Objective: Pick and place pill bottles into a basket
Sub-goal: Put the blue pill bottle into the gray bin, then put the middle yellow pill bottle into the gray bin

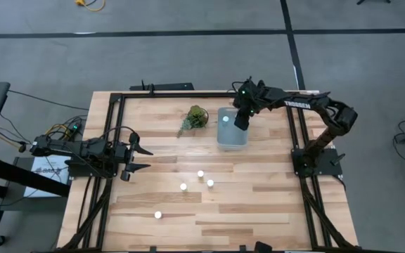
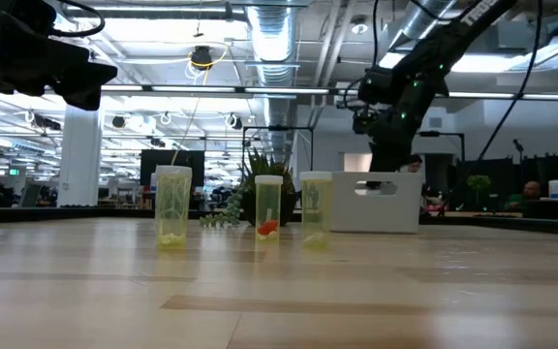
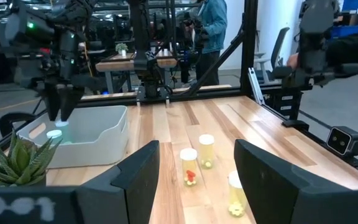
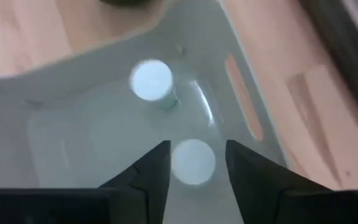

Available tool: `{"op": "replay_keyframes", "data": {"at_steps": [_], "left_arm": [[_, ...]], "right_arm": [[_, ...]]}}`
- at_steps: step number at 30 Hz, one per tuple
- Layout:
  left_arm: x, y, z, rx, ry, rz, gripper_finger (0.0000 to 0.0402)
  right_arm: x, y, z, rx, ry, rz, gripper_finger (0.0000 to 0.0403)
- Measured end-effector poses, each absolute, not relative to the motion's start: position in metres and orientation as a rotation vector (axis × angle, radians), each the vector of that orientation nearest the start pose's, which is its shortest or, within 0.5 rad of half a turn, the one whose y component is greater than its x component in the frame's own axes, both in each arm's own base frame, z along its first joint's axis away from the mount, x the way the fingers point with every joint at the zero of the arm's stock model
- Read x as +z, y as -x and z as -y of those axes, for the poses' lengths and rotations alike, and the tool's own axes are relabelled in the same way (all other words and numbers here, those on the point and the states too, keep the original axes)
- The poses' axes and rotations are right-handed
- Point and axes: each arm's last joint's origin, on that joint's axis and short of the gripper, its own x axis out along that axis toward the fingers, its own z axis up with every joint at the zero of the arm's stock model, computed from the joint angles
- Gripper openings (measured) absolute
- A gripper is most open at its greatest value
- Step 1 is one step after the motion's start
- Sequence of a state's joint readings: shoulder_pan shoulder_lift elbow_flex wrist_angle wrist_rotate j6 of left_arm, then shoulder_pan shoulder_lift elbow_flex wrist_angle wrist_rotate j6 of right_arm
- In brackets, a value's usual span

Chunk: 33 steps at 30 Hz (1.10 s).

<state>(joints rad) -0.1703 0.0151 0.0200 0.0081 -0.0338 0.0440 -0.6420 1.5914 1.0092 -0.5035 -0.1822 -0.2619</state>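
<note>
**Right arm over the basket, a bottle between its fingers**

The table is pale wood in a black frame. The right arm reaches across it and holds the right gripper directly above the basket, which has the green plant sprig just beside it. Its jaws stand apart, with a white-capped pill bottle sitting between them; I cannot tell whether the fingers press on it or have let go. A second bottle stands inside the basket, just beyond the fingertips.

The left gripper waits at the table's left edge, jaws wide apart and empty. Well ahead of it, four more pill bottles stand loose on the boards, three close together and one apart.

The risk, as I judge it: if the bottle drops from this height it may tip or knock its neighbour over, and lifting away carelessly could catch the basket's rim.

White lettering on the right arm looks like "TROSSEN".
</note>
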Motion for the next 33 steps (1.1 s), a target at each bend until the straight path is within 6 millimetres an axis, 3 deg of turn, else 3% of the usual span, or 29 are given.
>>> {"op": "replay_keyframes", "data": {"at_steps": [7, 10, 14, 19, 23, 27, 33], "left_arm": [[0.17, -0.096, 0.016, -0.137, -0.039, 0.016, 0.0199], [0.17, -0.096, 0.016, -0.137, -0.042, 0.016, 0.0199], [0.17, -0.096, 0.016, -0.137, -0.037, 0.016, 0.0199], [0.17, -0.096, 0.016, -0.137, -0.042, 0.016, 0.0199], [0.17, -0.096, 0.016, -0.137, -0.041, 0.016, 0.0199], [0.17, -0.096, 0.016, -0.136, -0.04, 0.016, 0.0199], [0.17, -0.096, 0.016, -0.137, -0.043, 0.016, 0.0199]], "right_arm": [[0.241, -0.252, 0.154, -0.27, -0.171, -0.909, 0.0172], [0.257, -0.257, 0.126, -0.184, -0.15, -0.856, 0.0187], [0.264, -0.275, 0.071, -0.013, -0.081, -0.833, 0.0205], [0.254, -0.293, -0.001, 0.088, 0.047, -0.858, 0.0216], [0.244, -0.304, -0.044, 0.101, 0.104, -0.835, 0.0222], [0.226, -0.314, -0.068, 0.11, 0.077, -0.848, 0.0228], [0.196, -0.324, -0.088, 0.119, 0.037, -0.908, 0.0231]]}}
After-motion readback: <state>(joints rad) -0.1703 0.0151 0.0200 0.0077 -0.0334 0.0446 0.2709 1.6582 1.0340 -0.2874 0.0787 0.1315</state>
